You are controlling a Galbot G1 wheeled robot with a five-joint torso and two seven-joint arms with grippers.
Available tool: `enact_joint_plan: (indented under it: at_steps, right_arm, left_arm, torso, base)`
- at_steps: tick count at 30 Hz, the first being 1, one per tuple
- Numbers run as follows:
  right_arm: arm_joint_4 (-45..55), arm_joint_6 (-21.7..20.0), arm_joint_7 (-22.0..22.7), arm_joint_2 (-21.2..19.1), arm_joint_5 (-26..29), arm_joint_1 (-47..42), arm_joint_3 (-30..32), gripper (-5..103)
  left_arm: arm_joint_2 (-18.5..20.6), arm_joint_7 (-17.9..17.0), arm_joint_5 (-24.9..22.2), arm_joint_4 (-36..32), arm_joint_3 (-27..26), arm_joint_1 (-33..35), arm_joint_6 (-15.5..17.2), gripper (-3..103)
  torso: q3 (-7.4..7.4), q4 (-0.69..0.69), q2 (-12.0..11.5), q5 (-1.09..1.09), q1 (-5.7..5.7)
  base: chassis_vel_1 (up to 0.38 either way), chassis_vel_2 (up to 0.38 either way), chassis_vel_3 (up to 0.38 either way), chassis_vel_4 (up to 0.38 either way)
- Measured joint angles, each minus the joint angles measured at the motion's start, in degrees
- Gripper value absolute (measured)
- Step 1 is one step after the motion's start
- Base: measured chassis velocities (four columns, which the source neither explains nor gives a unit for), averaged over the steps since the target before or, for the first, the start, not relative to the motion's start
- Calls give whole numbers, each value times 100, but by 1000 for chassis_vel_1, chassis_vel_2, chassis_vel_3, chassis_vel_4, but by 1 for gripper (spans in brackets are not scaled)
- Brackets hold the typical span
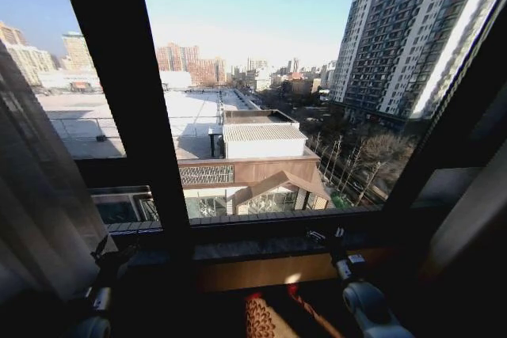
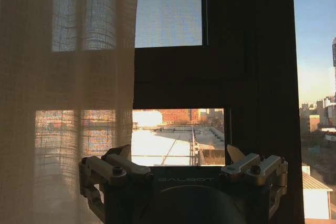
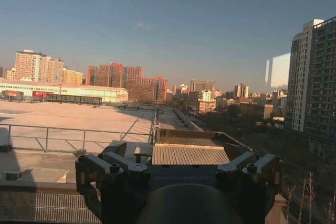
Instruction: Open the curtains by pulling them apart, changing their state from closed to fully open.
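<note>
Both grippers hang low before the window [image 1: 261, 77], fingers spread and empty: left gripper [image 1: 107, 252] beside the curtain [image 1: 36, 195], right gripper [image 1: 326, 237] facing bare glass.

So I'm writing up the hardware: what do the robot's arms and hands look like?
Both hands are dark, boxy bodies with pale metal finger linkages held by round bolts. The left hand carries faint GALBOT lettering. The right hand looks alike. In the head view the arms end in rounded pale grey joints with dark wrists.

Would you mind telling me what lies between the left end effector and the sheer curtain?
Nothing: in the left wrist view, the open left end effector sits beside the curtain, without touching it.
</note>
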Motion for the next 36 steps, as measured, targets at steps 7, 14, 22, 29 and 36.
enact_joint_plan:
  at_steps: [7, 14, 22, 29, 36]
  right_arm:
    - [0, 0, 0, 1, 0, 0, 0, 100]
    - [1, 0, -1, 2, 0, 0, -1, 100]
    - [0, 0, 0, -3, 0, 0, 3, 100]
    - [0, 0, 0, 0, 0, 0, 1, 100]
    - [0, 0, 0, -1, 0, 0, 0, 100]
  left_arm:
    - [0, -1, 0, 0, 0, 0, 0, 100]
    - [1, -9, 0, 1, -4, 0, 0, 100]
    - [-2, -1, 0, 0, 2, 0, 0, 100]
    - [0, -2, 0, 0, 1, 0, 0, 100]
    - [0, -2, 0, 0, 0, 0, 0, 100]
  torso:
    - [0, 0, 0, -3, 0]
    - [-1, 2, 0, -7, 0]
    - [0, -2, 0, -1, -1]
    - [-1, 0, 0, -7, -1]
    - [0, 0, 0, -1, -1]
  base:
    - [300, 340, -320, -343]
    - [141, 114, -113, -136]
    - [-20, -40, 29, 37]
    - [0, 0, 0, 0]
    - [0, 0, 0, 0]
